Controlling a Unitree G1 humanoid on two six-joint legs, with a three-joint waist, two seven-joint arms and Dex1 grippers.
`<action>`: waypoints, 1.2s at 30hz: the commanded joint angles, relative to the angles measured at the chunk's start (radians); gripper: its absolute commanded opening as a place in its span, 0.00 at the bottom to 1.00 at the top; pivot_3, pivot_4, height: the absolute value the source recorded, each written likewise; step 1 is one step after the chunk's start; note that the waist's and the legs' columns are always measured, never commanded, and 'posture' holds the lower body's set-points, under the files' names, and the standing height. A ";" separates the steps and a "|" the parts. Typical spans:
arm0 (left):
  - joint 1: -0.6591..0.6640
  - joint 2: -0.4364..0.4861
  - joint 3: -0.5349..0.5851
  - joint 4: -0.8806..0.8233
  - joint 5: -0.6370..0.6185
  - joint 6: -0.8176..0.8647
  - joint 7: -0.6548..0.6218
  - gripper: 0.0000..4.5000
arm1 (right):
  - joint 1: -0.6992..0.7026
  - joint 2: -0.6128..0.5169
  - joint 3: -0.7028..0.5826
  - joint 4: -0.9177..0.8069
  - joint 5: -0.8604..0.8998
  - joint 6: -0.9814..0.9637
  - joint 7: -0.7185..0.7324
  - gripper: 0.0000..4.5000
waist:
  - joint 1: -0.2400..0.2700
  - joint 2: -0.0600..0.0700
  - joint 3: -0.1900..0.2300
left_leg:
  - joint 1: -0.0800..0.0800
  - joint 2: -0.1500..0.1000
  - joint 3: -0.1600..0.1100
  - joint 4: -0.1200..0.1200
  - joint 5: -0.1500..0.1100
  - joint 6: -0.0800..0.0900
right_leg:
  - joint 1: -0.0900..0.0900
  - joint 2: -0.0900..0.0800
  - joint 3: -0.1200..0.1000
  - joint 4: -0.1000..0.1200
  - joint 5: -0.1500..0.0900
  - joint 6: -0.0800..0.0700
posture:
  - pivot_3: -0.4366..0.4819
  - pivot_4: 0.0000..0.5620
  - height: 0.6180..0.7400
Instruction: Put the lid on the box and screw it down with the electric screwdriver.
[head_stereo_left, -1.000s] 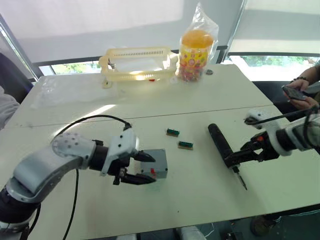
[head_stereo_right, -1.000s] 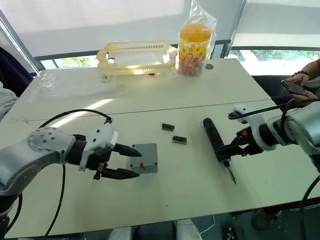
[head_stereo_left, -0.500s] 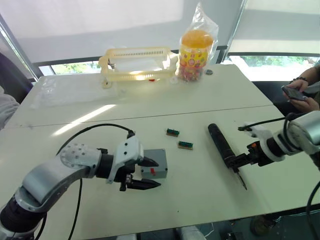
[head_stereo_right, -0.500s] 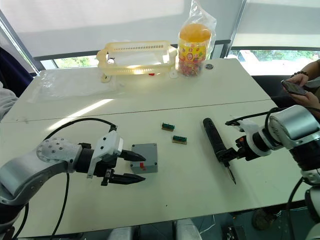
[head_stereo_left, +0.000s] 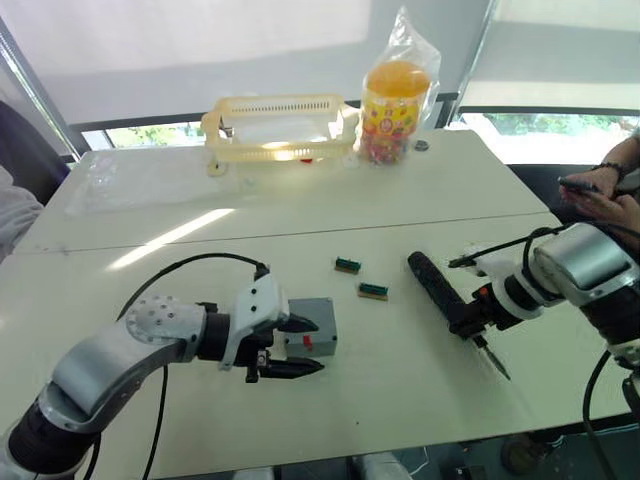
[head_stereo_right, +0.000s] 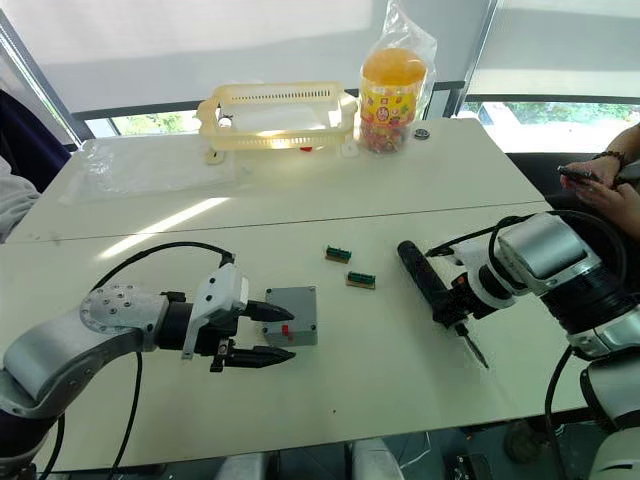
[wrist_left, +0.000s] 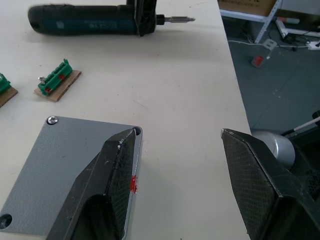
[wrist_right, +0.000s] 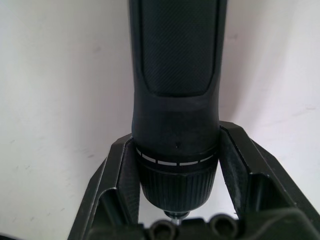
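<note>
The grey-blue lid (wrist_left: 65, 165) lies flat on top of the box (head_stereo_left: 312, 346), with a screw head in one of its corners. The box stands on the white table (head_stereo_left: 400, 400), its red mark facing the front edge. My left gripper (head_stereo_left: 303, 346) is open at the box's left side. One of its fingertips (wrist_left: 122, 145) reaches over the lid's corner and the other hangs over bare table. The dark electric screwdriver (head_stereo_left: 435, 288) lies at the right, bit toward the front edge. My right gripper (head_stereo_left: 470, 320) is shut on its collar near the bit.
Two small green blocks (head_stereo_left: 347, 264) (head_stereo_left: 372, 290) lie between the box and the screwdriver. A cream basket (head_stereo_left: 275, 125) and a bagged orange jar (head_stereo_left: 392, 95) stand at the back. A person's hand with a phone (head_stereo_left: 585, 188) is at the right edge.
My right arm has folded in closer and the screwdriver has turned a little, its bit swinging right. My left gripper has crept slightly toward the box and stays open.
</note>
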 joint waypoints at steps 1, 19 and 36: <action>-0.002 0.000 0.013 0.000 0.006 -0.024 -0.002 0.62 | 0.022 -0.003 0.005 0.012 -0.006 0.018 -0.006 0.40 | 0.001 0.000 0.000 | 0.000 0.000 0.000 0.000 0.000 0.000 | 0.000 0.000 0.000 0.000 0.000 0.000 | 0.48 0.27 1.00; -0.183 0.028 0.107 0.324 -0.049 -0.031 -0.184 0.62 | 0.152 0.471 -0.958 -0.539 0.117 -0.238 -0.821 0.40 | -0.008 0.003 0.001 | -0.001 0.001 -0.001 0.000 0.000 0.000 | -0.003 0.002 0.000 0.003 0.000 0.000 | 0.48 0.27 1.00; -0.142 -0.094 0.019 0.249 0.099 -0.087 -0.057 0.45 | 0.521 0.809 -0.582 -0.700 0.029 -0.991 -0.478 0.40 | 0.000 0.003 0.000 | -0.002 0.000 -0.002 -0.001 0.001 -0.002 | -0.002 0.000 -0.002 0.003 0.000 0.000 | 0.48 0.27 1.00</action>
